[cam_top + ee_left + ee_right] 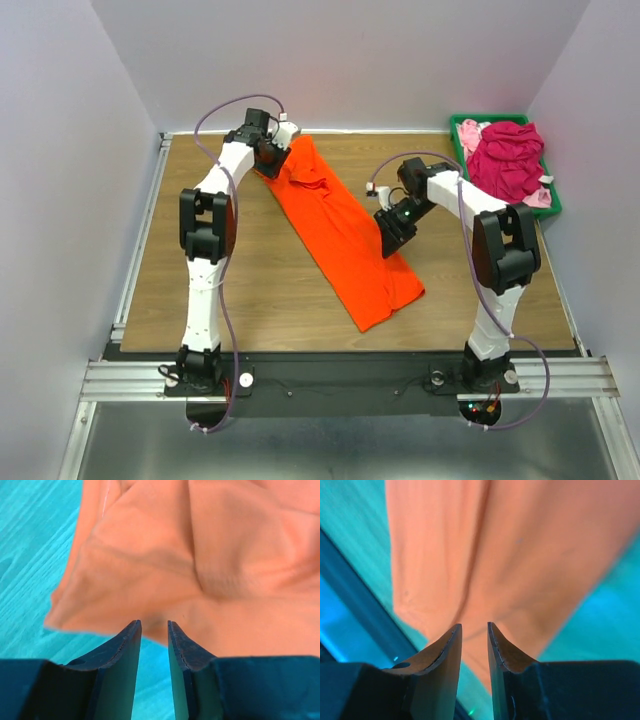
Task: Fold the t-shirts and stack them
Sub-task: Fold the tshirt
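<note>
The bright orange t-shirt lies on the wooden table as a long, narrow folded strip running diagonally from far left to near right. My left gripper hovers at its far end, jaws slightly apart and empty; in the left wrist view the gripper sits just short of the cloth edge. My right gripper is over the strip's right edge, jaws slightly apart and empty; in the right wrist view the gripper is above the orange cloth. The magenta shirt and the pale pink shirt lie crumpled in the bin.
A green plastic bin stands at the table's far right corner. Grey walls enclose the table on three sides. A metal rail runs along the near edge where the arm bases are bolted.
</note>
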### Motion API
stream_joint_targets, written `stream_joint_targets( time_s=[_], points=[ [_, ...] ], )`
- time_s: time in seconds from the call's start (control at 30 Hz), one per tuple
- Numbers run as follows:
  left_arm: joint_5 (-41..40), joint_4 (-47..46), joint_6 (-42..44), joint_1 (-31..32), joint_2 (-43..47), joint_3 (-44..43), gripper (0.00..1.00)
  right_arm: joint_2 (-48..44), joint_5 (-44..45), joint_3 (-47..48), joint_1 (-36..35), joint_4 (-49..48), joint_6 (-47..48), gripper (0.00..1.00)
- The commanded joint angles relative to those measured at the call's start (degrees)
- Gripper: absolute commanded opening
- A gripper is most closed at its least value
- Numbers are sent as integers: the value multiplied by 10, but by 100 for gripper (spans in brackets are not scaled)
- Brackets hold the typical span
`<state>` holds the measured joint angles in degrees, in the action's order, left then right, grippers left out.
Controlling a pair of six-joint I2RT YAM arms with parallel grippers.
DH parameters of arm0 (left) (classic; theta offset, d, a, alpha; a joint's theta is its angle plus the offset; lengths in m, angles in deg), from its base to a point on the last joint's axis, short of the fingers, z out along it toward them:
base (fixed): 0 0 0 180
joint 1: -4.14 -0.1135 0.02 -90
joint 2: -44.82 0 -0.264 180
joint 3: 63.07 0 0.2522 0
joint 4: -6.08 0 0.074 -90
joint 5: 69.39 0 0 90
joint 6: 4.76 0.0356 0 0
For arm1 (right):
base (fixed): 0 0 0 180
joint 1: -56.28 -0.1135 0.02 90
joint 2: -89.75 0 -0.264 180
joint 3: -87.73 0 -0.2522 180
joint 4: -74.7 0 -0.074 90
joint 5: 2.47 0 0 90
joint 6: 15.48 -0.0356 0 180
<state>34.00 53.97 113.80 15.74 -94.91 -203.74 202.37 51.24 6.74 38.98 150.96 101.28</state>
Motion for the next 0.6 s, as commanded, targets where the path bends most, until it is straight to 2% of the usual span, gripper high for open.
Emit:
stream_joint_targets(
  time_s=[0.0,0.07,0.17,0.43,0.57],
  points=[
    [44,-21,-30,-3,149,94,40,4,30,17,10,-20,-2,33],
    [70,-48,-46,-1,179,171,40,18,39,9,9,-40,-6,32],
    [105,-55,-76,0,194,220,40,44,55,-12,10,-69,-18,30],
    [138,-86,-141,6,154,236,35,60,39,-78,-12,-96,-39,25],
    [132,-94,-159,15,125,212,34,58,-9,-112,-60,-103,-58,24]
  ],
)
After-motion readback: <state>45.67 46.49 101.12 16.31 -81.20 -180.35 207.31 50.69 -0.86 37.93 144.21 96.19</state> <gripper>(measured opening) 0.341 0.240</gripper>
